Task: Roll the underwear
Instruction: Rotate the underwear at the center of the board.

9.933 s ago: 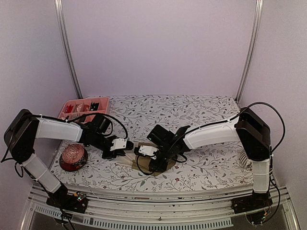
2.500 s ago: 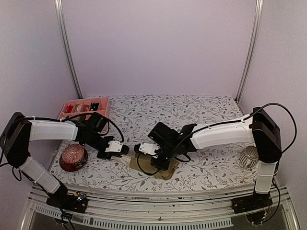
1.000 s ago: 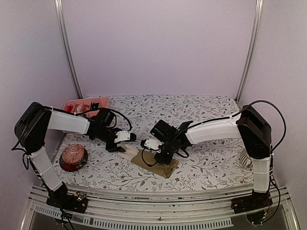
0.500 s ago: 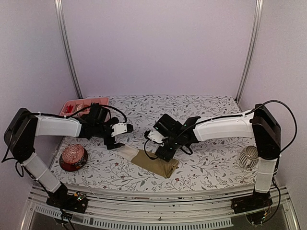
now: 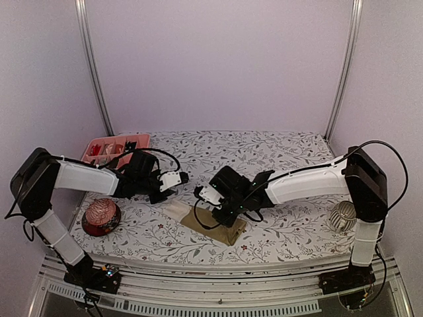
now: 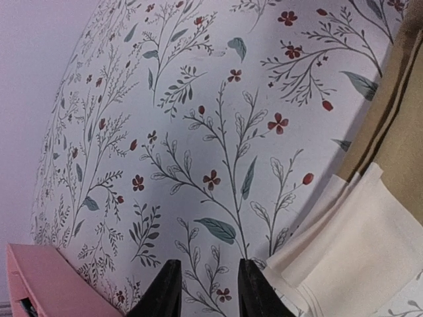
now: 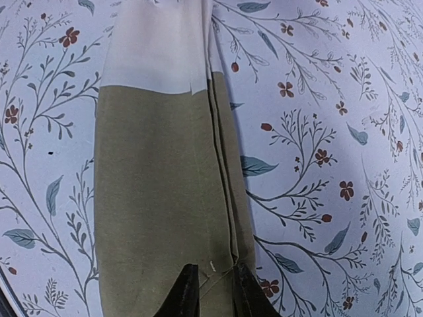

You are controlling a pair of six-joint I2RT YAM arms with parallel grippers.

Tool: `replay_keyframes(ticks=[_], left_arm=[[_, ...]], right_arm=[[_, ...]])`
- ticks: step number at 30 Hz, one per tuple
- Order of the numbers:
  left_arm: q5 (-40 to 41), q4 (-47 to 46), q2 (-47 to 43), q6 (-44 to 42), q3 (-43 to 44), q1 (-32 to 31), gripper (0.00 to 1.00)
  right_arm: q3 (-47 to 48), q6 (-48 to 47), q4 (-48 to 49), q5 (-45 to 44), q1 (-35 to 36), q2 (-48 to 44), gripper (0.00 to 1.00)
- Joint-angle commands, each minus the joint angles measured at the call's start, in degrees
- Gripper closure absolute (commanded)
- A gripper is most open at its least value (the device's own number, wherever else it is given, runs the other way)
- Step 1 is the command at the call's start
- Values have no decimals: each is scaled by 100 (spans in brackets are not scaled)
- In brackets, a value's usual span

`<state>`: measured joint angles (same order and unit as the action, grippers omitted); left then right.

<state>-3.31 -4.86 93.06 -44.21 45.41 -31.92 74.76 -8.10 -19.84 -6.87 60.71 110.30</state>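
Observation:
The tan-beige underwear (image 5: 213, 223) lies flat on the flowered table as a folded strip, its pale band (image 5: 177, 210) at the left end. The right wrist view shows the tan cloth (image 7: 158, 191) with the pale band (image 7: 155, 46) at the top. My right gripper (image 5: 213, 201) hovers over the strip's right part. Its jaws (image 7: 213, 294) stand slightly apart over a folded corner and hold nothing. My left gripper (image 5: 178, 178) is open and empty over bare table (image 6: 206, 294), just left of the pale band (image 6: 357, 247). A black item is in view in the pink tray.
A pink compartment tray (image 5: 109, 146) stands at the back left, its corner in the left wrist view (image 6: 46, 284). A dark red bowl (image 5: 100, 216) sits at the front left. A ribbed metal object (image 5: 342, 216) sits at the right edge.
Both grippers have lifted off the tan cloth, which now lies as a folded strip. My left gripper has pulled back left of the band, and my right gripper has drawn back over the strip.

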Motion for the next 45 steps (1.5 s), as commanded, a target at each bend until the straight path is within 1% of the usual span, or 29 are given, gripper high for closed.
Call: replay_keyframes(ticks=[1, 4, 6, 8, 11, 16, 19, 28, 34, 36, 37, 40, 42, 44, 45], left_arm=[[28, -169, 67, 125, -134, -129, 72], [-105, -231, -172, 179, -273, -147, 85], [-115, -298, -305, 230, -351, -148, 87], [-384, -232, -449, 190, -445, -156, 93], [-867, 257, -517, -84, -463, -192, 100], [-1029, 561, -348, -341, -489, -319, 100], [-912, 552, -177, -299, -415, -355, 100], [19, 117, 630, 150, -42, -416, 100], [398, -14, 1017, 256, 98, -450, 98], [513, -32, 1118, 247, 135, -467, 97], [589, -48, 1184, 239, 166, -483, 95], [980, -161, 1445, 220, 363, -537, 95], [1222, -107, 1692, 192, 715, -574, 94], [1334, 5, 1897, 120, 1068, -597, 88], [1362, 53, 2138, 50, 1252, -611, 84]], right_arm=[[219, 67, 85, 51, 11, 409, 84], [219, 67, 125, 11, 11, 488, 85], [204, 78, 120, -63, 3, 492, 85], [191, 81, 120, -77, -13, 509, 85], [205, 80, 112, -92, -33, 559, 85], [248, 72, 103, -120, -44, 615, 85], [251, 80, 94, -115, -52, 620, 85], [241, 106, 29, -103, -68, 658, 84], [283, 120, -140, -95, -81, 736, 84], [285, 146, -226, -75, -73, 726, 82], [274, 162, -265, -40, -70, 689, 76], [164, 176, -276, 168, -73, 398, 65], [49, 165, -274, 328, -75, 106, 56], [-76, 135, -304, 374, -69, -175, 50], [-147, 114, -314, 367, -72, -291, 47]])
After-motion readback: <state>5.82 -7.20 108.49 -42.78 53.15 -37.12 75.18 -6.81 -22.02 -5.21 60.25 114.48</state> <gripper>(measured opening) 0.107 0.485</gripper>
